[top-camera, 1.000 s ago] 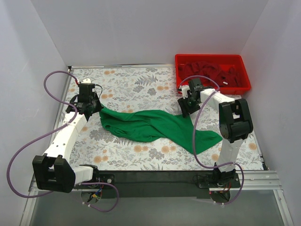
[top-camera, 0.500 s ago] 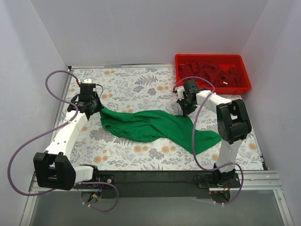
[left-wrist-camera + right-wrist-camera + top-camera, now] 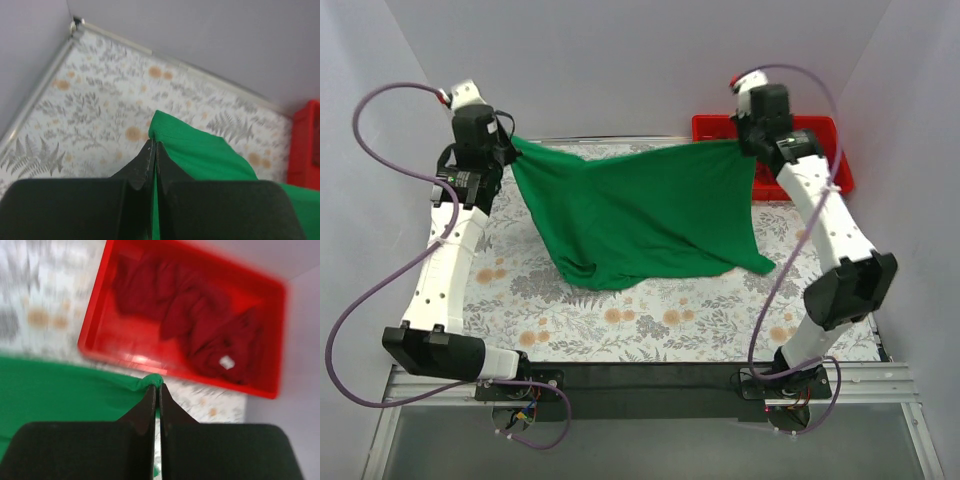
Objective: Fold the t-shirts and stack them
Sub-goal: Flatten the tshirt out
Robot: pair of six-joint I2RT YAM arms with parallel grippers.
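MOVED: both arms raised, green t-shirt (image 3: pixel 640 215) now hangs spread above bench (image 3: pixel 650 322) | CLAWS: left claw (image 3: pixel 510 143), right claw (image 3: pixel 745 141) each pinched shut on a top corner | STEP: spreading | NEXT: probably lay flat without wrinkles

The bright green soft cloth t-shirt (image 3: pixel 640 215) is plain. The crumpled cloth t-shirts (image 3: pixel 200 325) are dark red; the rectangular plastic bin (image 3: pixel 130 347) brighter red. The worktop (image 3: pixel 650 325) carries grey ferns and orange blossoms on white.
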